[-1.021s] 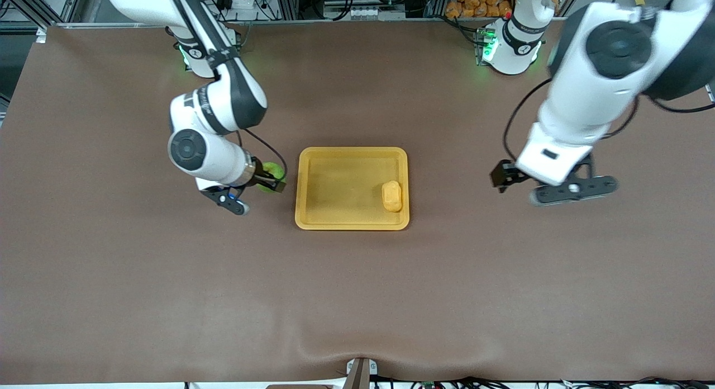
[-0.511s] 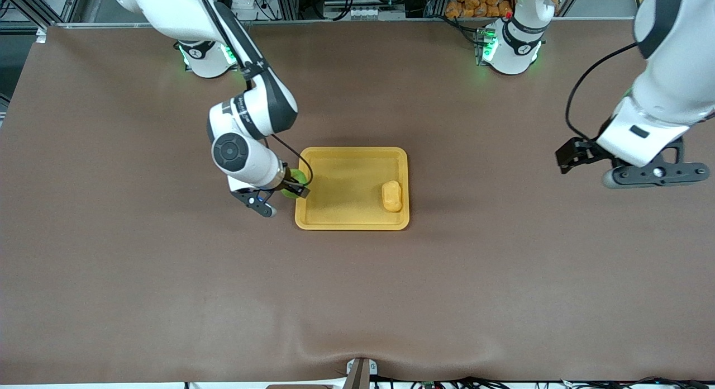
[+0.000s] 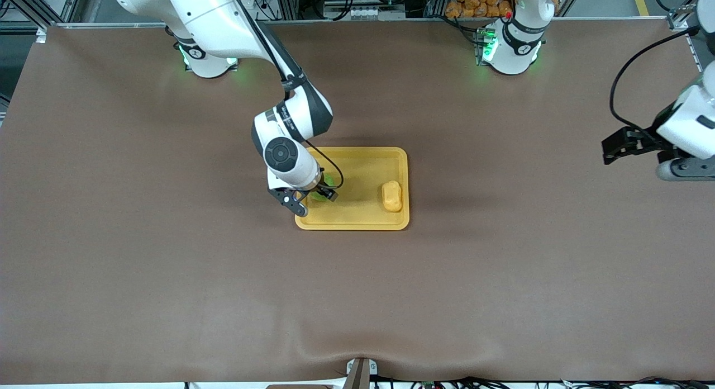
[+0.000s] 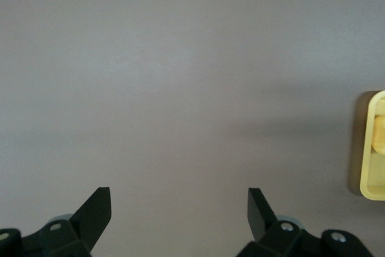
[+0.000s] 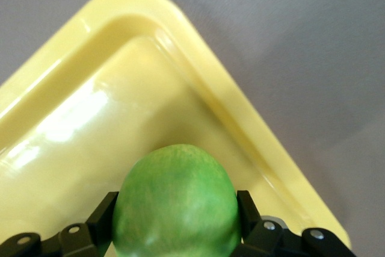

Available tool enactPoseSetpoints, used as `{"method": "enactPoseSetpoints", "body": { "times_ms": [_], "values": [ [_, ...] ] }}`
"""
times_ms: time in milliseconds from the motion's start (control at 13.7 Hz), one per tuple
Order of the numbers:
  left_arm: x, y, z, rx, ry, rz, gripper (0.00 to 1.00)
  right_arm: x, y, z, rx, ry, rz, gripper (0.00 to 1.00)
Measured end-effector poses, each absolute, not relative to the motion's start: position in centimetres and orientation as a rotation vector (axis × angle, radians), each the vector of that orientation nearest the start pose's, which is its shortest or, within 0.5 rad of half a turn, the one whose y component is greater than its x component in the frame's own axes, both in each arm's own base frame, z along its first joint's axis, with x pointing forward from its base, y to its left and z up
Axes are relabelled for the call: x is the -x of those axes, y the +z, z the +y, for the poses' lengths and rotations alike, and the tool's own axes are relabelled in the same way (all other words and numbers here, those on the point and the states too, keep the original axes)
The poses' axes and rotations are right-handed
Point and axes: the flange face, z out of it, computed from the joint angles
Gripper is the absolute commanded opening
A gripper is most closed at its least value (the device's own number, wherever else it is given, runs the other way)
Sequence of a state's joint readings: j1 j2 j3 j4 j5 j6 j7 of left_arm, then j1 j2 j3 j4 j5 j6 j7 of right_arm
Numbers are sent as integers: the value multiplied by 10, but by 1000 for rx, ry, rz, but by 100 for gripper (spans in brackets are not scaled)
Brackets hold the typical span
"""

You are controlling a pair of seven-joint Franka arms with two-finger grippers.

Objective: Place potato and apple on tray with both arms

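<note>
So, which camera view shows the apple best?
The right wrist view: the apple fills the foreground, clamped in the right gripper over the tray. In the front view only a green sliver shows under the wrist. The left wrist view shows none of it.

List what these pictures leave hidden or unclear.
- Front view: the apple is mostly hidden by the right gripper and wrist; whether it touches the tray cannot be told.
- Front view: the left gripper is cut by the edge.
- Left wrist view: the potato is cut by the edge.
- Right wrist view: the apple's underside is out of frame.
</note>
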State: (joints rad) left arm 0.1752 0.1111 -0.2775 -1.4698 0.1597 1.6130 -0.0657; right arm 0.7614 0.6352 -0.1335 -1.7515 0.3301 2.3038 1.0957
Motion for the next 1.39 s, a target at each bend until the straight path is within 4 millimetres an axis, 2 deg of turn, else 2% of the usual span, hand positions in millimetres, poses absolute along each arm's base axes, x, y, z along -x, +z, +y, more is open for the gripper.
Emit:
{"method": "enactPoseSetpoints", "body": {
  "times_ms": [73,365,511,730,948,1240,1386],
  "values": [
    [-591,617,-30,3014,-71,56,100,-524,205,399,2909,250,1019,100],
    [-589,621,-31,3016,-83,56,100,-527,206,399,2905,242,1025,100],
    [-585,629,-31,3032,-100,49,100,-535,216,398,2904,245,1031,100],
    [-575,640,-27,3083,-86,16,100,-558,254,393,2921,330,1044,100],
    [-563,645,-29,3092,-30,14,100,-581,290,380,2918,368,1061,100],
    [-543,651,-45,3114,-5,45,100,-613,330,348,2882,353,1109,100],
    [-533,654,-61,3111,-4,81,100,-625,360,323,2870,391,1144,100]
  ]
}}
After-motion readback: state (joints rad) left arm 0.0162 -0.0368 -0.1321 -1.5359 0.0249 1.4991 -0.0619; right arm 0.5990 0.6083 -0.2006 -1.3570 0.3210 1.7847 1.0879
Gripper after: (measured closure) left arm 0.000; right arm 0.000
